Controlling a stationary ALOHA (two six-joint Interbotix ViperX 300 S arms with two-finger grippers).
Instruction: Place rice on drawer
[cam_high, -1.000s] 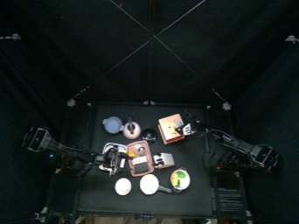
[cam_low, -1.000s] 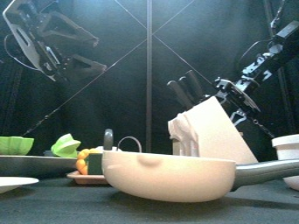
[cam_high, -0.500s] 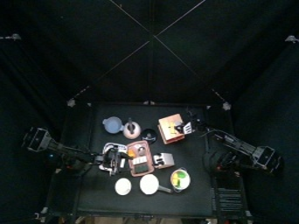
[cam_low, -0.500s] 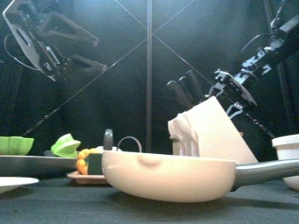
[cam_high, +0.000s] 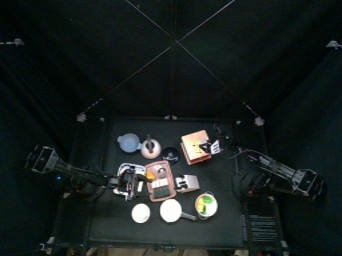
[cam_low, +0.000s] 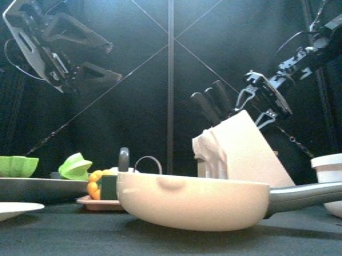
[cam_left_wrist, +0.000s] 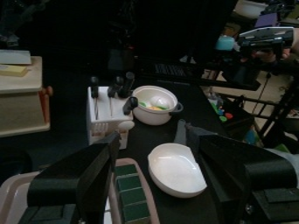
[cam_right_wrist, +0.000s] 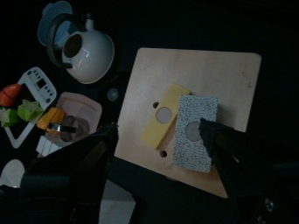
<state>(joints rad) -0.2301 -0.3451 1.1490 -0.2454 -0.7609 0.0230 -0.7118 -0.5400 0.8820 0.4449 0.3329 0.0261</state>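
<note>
Over the table's far right part I hold my right gripper (cam_right_wrist: 158, 166) above the drawer (cam_right_wrist: 228, 79), jaws spread apart with nothing between them. From my right wrist I look down on the drawer's pale wooden top, where a flat yellow piece (cam_right_wrist: 163, 118) lies touching a grey speckled block (cam_right_wrist: 194, 133). Beside the drawer stands a white kettle (cam_right_wrist: 87, 52). In the top view the drawer (cam_high: 198, 146) sits toward the back of the table (cam_high: 114, 135), right of the middle. The front view shows my right gripper (cam_low: 261, 93) raised above a white knife block (cam_low: 243, 148).

My left gripper (cam_left_wrist: 163, 188) is likewise released, jaws wide and empty. Beyond it lie an empty white bowl (cam_left_wrist: 177, 169) and, farther on, a white bowl with something green in it (cam_left_wrist: 153, 101). I cannot tell which thing on the table is the rice.
</note>
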